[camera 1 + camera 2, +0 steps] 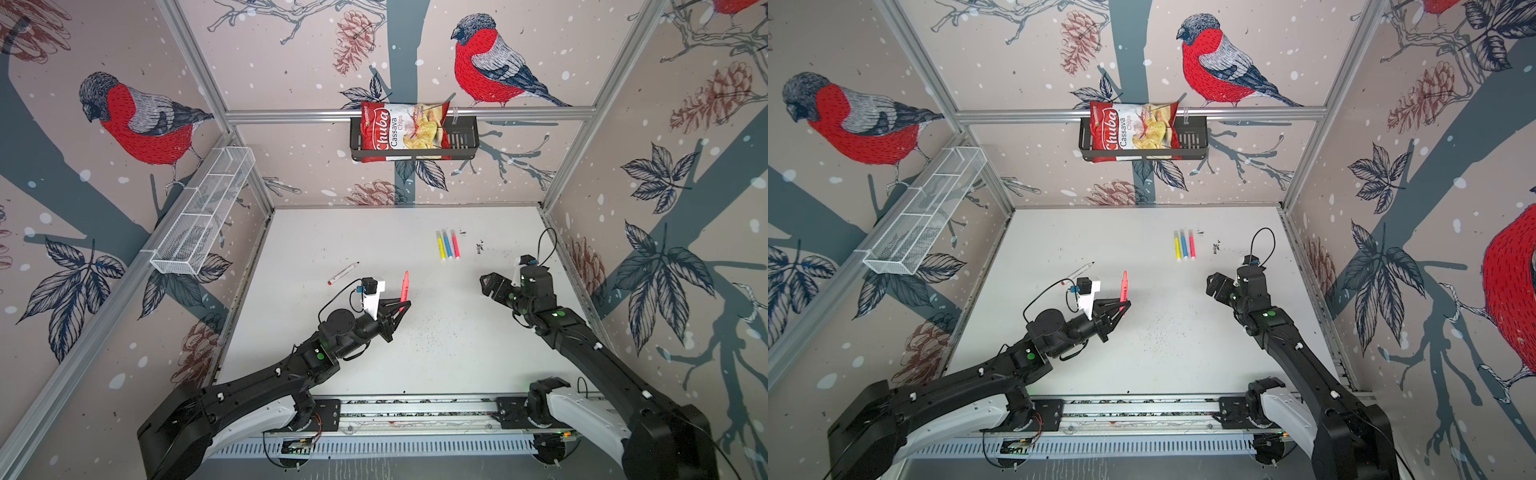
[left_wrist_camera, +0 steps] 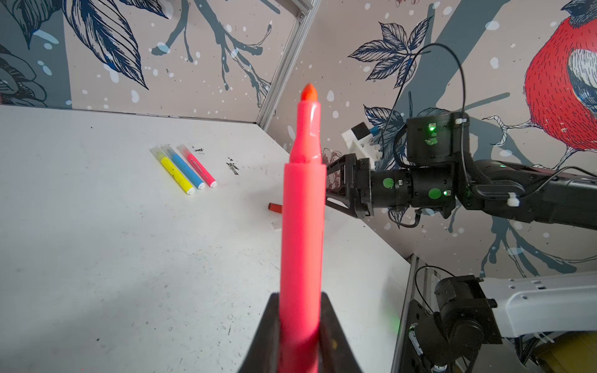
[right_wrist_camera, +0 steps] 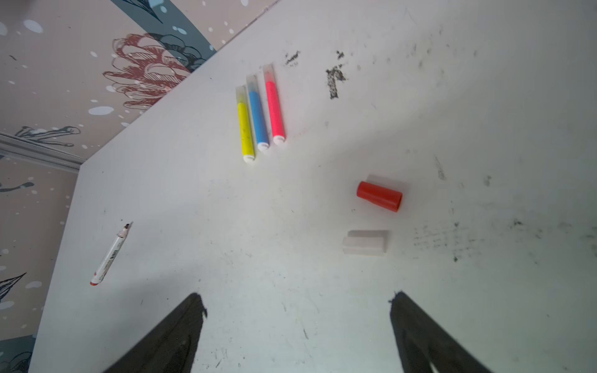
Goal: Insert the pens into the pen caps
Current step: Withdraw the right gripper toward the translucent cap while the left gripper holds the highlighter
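My left gripper [image 1: 402,306] [image 2: 299,298] is shut on the lower barrel of a pink pen [image 1: 404,286] [image 2: 302,210]. The pen stands upright above the table with its orange tip bare. My right gripper [image 1: 485,286] [image 3: 297,300] hovers open and empty over the table's right side. Below it lie a red pen cap [image 3: 379,196] and a translucent whitish pen cap [image 3: 366,242]; both are hidden in the top views. Yellow, blue and pink pens [image 1: 448,245] [image 3: 260,113] lie side by side at the back, each wearing a clear cap. A white pen [image 1: 343,273] [image 3: 109,255] lies uncapped at the left.
A chips bag [image 1: 405,126] sits in a black basket [image 1: 463,139] on the back wall. A white mesh tray [image 1: 203,212] hangs on the left wall. Black smudges [image 1: 479,248] mark the white table [image 1: 374,353] near the three pens.
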Motion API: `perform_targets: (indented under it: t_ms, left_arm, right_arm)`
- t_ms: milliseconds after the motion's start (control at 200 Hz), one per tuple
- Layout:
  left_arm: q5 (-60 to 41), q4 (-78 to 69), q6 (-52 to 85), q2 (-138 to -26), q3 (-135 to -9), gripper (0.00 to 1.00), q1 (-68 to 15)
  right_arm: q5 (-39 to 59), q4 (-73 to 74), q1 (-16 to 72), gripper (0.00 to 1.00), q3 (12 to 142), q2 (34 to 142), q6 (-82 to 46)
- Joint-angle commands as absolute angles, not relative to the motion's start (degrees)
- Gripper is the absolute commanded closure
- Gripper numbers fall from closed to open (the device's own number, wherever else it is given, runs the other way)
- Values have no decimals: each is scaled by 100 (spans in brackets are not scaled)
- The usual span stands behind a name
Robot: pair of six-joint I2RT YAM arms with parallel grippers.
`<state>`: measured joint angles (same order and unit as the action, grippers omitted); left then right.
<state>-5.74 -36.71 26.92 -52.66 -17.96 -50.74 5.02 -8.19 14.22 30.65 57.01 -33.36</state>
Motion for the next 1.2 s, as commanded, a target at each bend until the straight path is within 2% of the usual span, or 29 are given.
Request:
perform_targets:
  t_ms: [0,190,750,1196]
  left_arm:
    - [-466,-3709,2632,-5221,-1775,100,-5063]
    - [-483,-3718,2628,-5277,-1795,100,-5063]
    - [-357,-3630,2553,-5217,-1772,100,-5055]
    - [-255,-3588,2551,-5138,-1707,100,-5043]
  right_arm:
    - [664,-712,1227,8,3007,5907,-3317]
    - [1087,-480,823,9,2988,6660,-3151]
    - [1315,191,731,13,3109,8143,-2844]
    - [1568,616,1429,16,2893,8302,-3259]
